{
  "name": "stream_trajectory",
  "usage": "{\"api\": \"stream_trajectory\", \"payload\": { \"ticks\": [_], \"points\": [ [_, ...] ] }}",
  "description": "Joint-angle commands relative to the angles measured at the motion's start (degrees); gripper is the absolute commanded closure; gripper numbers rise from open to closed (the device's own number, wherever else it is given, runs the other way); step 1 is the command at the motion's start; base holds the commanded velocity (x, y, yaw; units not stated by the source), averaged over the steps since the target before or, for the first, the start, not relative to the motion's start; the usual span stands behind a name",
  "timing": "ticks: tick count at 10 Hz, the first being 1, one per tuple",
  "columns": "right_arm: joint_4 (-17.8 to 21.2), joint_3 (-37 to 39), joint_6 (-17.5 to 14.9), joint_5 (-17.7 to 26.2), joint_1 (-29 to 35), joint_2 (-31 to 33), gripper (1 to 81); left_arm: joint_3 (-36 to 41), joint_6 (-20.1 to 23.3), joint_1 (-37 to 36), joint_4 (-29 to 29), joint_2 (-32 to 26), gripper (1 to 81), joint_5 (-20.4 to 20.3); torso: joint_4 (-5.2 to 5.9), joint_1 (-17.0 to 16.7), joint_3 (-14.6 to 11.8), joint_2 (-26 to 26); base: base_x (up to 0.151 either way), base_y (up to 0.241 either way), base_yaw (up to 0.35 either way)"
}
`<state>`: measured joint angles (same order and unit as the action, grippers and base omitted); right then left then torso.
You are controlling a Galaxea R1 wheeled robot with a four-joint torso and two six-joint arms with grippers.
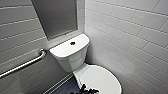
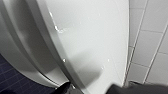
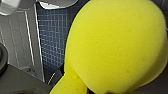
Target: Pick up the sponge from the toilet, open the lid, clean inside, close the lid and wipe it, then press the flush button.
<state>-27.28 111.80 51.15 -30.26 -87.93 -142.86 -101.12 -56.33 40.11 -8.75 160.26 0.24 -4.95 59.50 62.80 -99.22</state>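
Note:
The white toilet [image 1: 75,62] stands in a tiled corner with its lid [image 1: 100,77] down over the bowl. A small dark flush button [image 1: 72,43] sits in the middle of the tank top. My left gripper [image 1: 85,90] is at the lid's near left edge. In the left wrist view the left gripper [image 2: 91,90] is open, its dark fingertips [image 2: 65,88] spread wide over the lid's rim [image 2: 75,50]. The bright yellow sponge [image 3: 115,45] looms large in the right wrist view, with my right gripper [image 3: 73,86] shut on its narrow waist.
White tiled walls [image 1: 130,32] close in on the right and behind the toilet. A metal grab bar [image 1: 25,63] runs along the left wall. A grey panel [image 1: 56,17] hangs above the tank. The floor [image 3: 53,37] is dark blue small tile.

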Motion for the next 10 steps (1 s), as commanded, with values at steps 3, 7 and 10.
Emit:
{"api": "stream_trajectory", "payload": {
  "ticks": [3, 7, 10],
  "points": [
    [-1.6, -0.7, 0.3, 1.6, 0.0, 1.9, 81.1, 8.5, -10.6, -10.6, 0.0, -3.4, 1.0, -13.6, 0.0, 0.0, 0.0, 0.0, 0.0, 0.0, 0.0],
    [-1.7, -0.6, 0.3, 1.5, -0.3, 1.9, 81.1, 7.9, -15.8, -10.8, 0.1, -5.1, 1.0, -14.8, 0.0, 0.0, 0.0, 0.0, 0.0, 0.0, 0.0],
    [-1.5, -0.5, 0.4, 0.8, -0.5, 1.9, 81.1, 10.6, -18.7, -10.9, 0.0, -7.9, 1.0, -16.9, 0.0, 0.0, 0.0, 0.0, 0.0, 0.0, 0.0]
  ]
}}
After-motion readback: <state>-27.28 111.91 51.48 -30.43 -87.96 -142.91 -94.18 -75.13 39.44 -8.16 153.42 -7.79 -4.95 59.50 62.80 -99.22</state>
